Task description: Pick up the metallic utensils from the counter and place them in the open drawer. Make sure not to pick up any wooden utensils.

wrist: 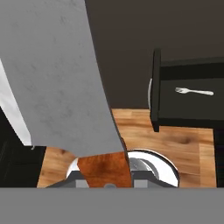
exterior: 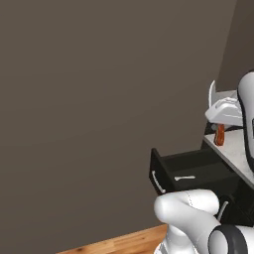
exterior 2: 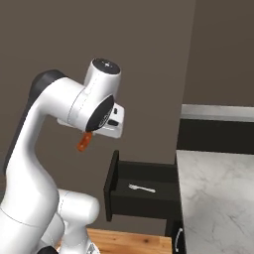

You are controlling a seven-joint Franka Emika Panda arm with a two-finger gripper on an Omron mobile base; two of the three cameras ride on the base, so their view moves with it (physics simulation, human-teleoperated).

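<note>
My gripper (wrist: 105,176) was pinched on the orange-brown end of a broad grey flat-bladed utensil (wrist: 57,78), held in the air beyond the end of the pale marbled counter (exterior 2: 218,198). It hung above the shallow black open drawer (exterior 2: 112,184) and off to one side. A slim silvery fork (wrist: 194,91) lay inside the drawer. The blade looked stiff, smooth and front-heavy, so grip the handle close to the blade. The blade did not hide my fingertips, and the handle between them showed a wood grain.
</note>
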